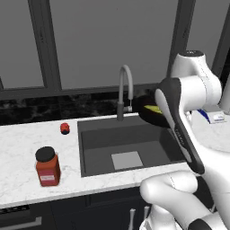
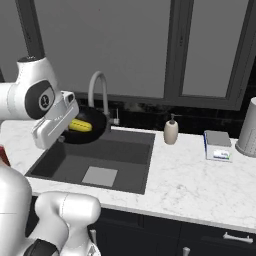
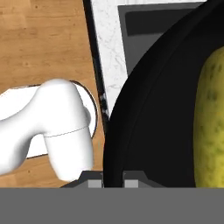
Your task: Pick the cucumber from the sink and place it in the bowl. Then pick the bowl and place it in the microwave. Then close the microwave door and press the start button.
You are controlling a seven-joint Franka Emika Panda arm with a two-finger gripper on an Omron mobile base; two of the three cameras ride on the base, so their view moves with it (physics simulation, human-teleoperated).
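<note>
Gripping the near rim of the bowl point(image 3: 148, 131), my gripper point(image 3: 113, 181) has its fingers nearly together, one on each side of the thin black edge, as the hand view shows right at its bottom. From there the bowl spreads away from my fingertips, and the cucumber point(image 3: 212, 127) lies inside it, on the far side from the rim I hold, not touching my fingers.

From the right base view the bowl point(image 2: 92, 127) hangs in the air over the back left part of the sink point(image 2: 95, 165), just in front of the faucet point(image 2: 98, 90), tilted so its inside faces the camera, with the cucumber point(image 2: 80, 125) resting across its bottom. My hand comes at it from the left. In the left base view my forearm covers the right part of the bowl point(image 1: 146, 108); a sliver of the cucumber point(image 1: 155, 109) shows beside the arm, above the sink's point(image 1: 130, 148) back right corner.

On the counter left of the sink stand a red jar point(image 1: 47, 167) and a small red fruit point(image 1: 65, 128).
</note>
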